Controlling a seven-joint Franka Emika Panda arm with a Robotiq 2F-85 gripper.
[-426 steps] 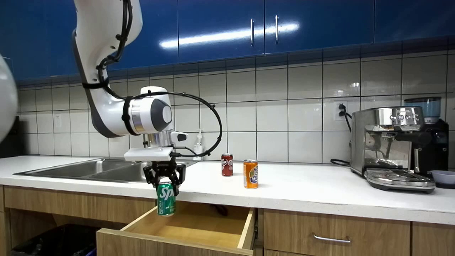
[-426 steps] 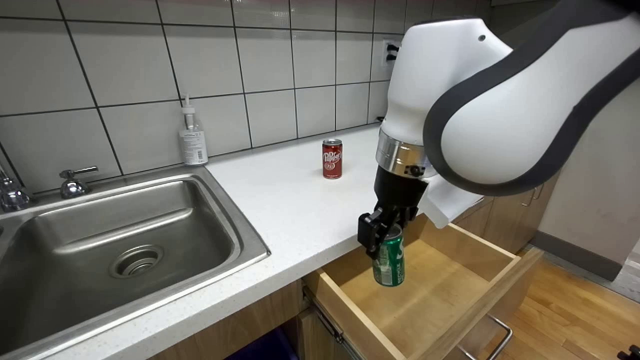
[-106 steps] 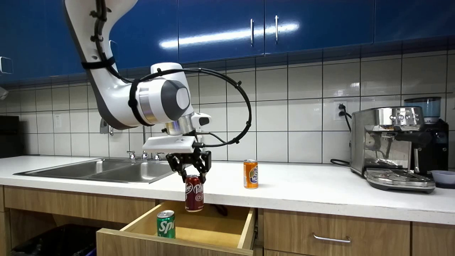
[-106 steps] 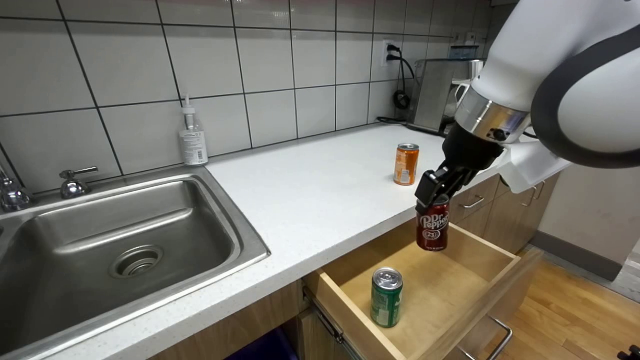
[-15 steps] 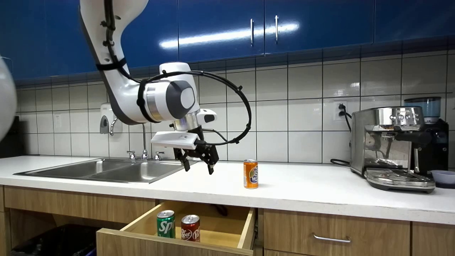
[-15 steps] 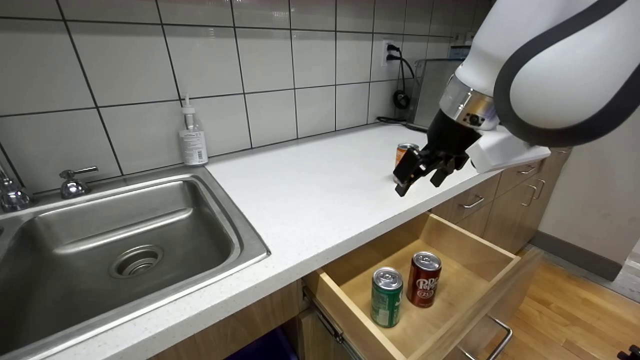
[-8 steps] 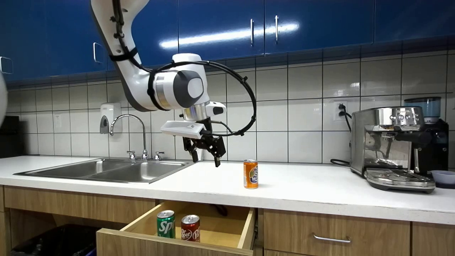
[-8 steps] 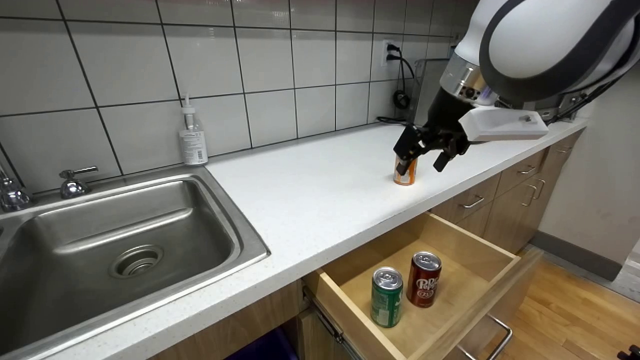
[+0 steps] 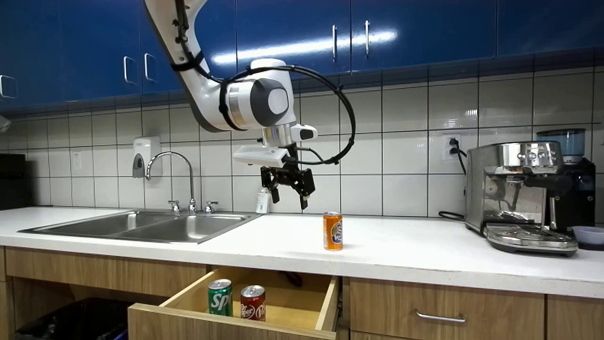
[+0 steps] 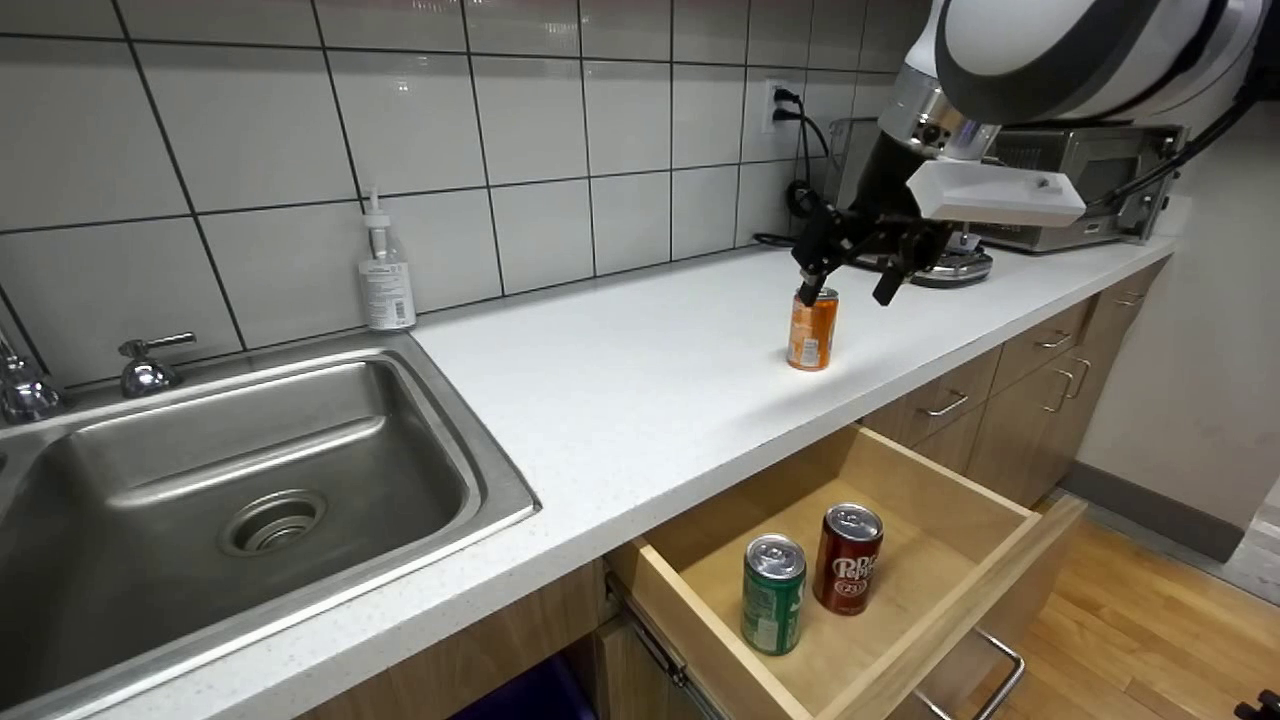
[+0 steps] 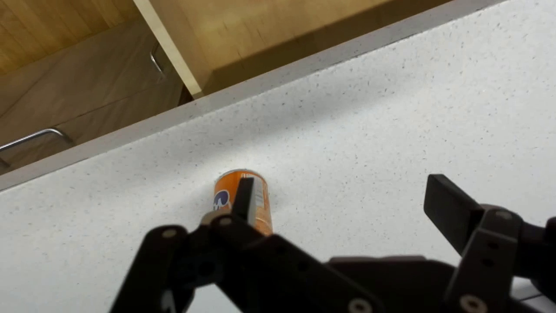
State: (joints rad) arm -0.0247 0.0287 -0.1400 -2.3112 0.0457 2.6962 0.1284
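Note:
My gripper (image 9: 289,200) hangs above the white counter with its jaws wide apart and nothing between them. Nearest to it is an upright orange Fanta can (image 9: 333,231), lower and to the right in that exterior view. In the wrist view one of my fingers (image 11: 244,198) covers part of the orange can (image 11: 263,219); the gap shows only counter. A green Sprite can (image 10: 773,600) and a dark red Dr Pepper can (image 10: 848,565) stand upright side by side in the pulled-out wooden drawer (image 10: 930,560).
A steel sink (image 10: 420,520) is set into the counter (image 9: 401,259), with a soap bottle (image 10: 387,285) behind its corner. An espresso machine (image 9: 514,189) stands at the right in an exterior view. Blue cabinets (image 9: 292,28) hang overhead.
Earlier, the green can and then the red can were held over the drawer; both now stand inside, released. Over the last second my open gripper rose and moved right in an exterior view.

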